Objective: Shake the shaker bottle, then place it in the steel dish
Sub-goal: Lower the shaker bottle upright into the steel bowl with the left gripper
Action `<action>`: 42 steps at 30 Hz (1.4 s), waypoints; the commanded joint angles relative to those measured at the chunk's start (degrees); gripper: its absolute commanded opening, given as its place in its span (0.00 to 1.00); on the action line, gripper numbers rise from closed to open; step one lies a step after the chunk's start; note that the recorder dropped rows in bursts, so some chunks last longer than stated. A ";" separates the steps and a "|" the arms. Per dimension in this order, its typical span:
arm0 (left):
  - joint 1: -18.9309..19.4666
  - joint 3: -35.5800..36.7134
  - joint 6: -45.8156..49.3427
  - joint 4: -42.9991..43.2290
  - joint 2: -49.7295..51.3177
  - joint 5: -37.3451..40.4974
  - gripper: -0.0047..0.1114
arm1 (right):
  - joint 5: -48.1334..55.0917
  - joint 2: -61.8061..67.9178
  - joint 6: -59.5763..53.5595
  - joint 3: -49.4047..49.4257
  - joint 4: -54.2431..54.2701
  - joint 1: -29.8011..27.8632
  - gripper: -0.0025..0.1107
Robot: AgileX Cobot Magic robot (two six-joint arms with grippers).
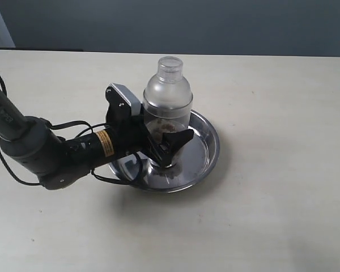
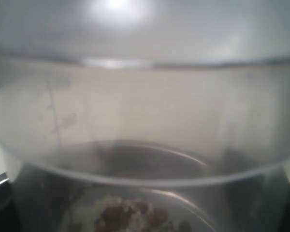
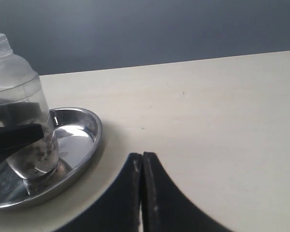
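Note:
The shaker bottle stands upright in the steel dish, about at the dish's centre. Beige-brown grains lie at its bottom. My left gripper reaches in from the left and is shut on the bottle's lower body; one black finger crosses its front and the other is hidden behind it. The frosted bottle fills the left wrist view. My right gripper is shut on nothing, well above the table and apart from the dish and bottle. It is outside the exterior view.
The pale table stretches bare around the dish on all sides. A dark wall runs behind the table's far edge. My left arm and its cables lie across the table's left part.

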 commanded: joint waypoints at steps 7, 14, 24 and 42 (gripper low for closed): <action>0.47 -0.13 -1.97 -0.13 0.63 0.52 0.69 | -0.57 -0.22 -0.07 0.07 -0.04 0.05 0.02; 0.47 -0.13 0.77 1.13 0.63 0.52 0.68 | -0.57 -0.22 -0.07 0.07 -0.04 0.05 0.02; 2.42 -0.13 -8.28 3.67 -0.19 0.52 0.81 | -0.57 -0.22 -0.07 0.07 -0.04 0.05 0.02; 10.30 -0.13 -9.65 19.92 -1.18 0.52 0.83 | -0.57 -0.22 -0.07 0.07 -0.04 0.05 0.02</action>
